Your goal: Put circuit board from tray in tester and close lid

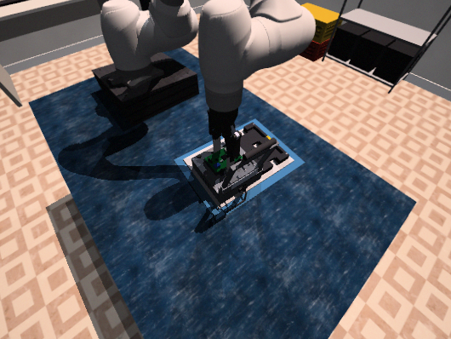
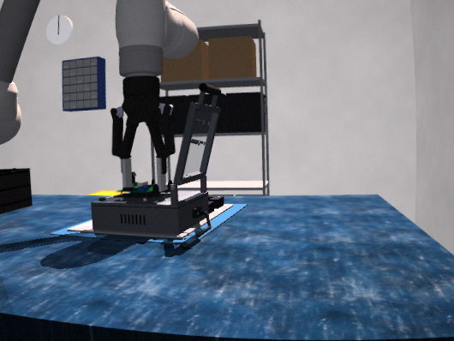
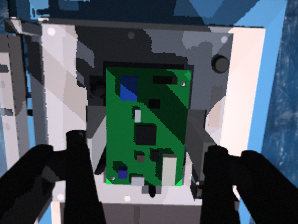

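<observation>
The tester [image 1: 204, 178] [image 2: 107, 220] [image 3: 60, 100] has its lid [image 2: 185, 147] standing open, with the handle [image 2: 210, 89] at the top. The green circuit board [image 1: 221, 159] [image 2: 147, 188] [image 3: 120, 145] is face up, low over the tester's plate. Its white connector [image 3: 169, 170] is at the end by the lone black post [image 3: 152, 191]. My gripper [image 1: 225, 154] [image 2: 144, 187] [image 3: 146, 128] points down, its pads shut on the board's two long edges. Whether both pins pass through the holes, and whether the board lies fully flat, I cannot tell.
The dark tray [image 1: 259, 135] [image 2: 216, 202] lies beyond the tester, partly behind the lid in the top view. The raised lid stands close beside my fingers on the hinge side. A cable [image 1: 244, 195] hangs at the tester's hinge side.
</observation>
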Robot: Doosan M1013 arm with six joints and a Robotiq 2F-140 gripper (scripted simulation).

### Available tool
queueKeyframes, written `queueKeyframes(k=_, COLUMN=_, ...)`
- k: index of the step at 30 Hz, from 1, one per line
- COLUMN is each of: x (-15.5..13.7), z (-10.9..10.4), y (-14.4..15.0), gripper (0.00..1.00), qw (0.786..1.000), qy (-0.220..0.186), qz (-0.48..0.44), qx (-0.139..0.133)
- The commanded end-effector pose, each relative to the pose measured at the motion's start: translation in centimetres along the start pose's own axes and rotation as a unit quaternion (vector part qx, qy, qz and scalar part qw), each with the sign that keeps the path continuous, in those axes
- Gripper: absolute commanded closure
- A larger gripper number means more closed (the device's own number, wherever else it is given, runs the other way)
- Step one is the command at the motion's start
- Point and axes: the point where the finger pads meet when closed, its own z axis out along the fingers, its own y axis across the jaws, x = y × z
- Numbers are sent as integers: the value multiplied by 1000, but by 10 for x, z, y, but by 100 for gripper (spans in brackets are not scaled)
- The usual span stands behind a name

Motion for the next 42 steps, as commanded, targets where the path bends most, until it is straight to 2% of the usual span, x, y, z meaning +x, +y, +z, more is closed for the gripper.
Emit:
queueKeyframes(k=1, x=0, z=0, y=0, gripper=54, qw=1000, qy=0, qz=0, qx=0)
queueKeyframes(k=42, x=0, z=3, y=0, gripper=54, qw=1000, qy=0, qz=0, qx=0)
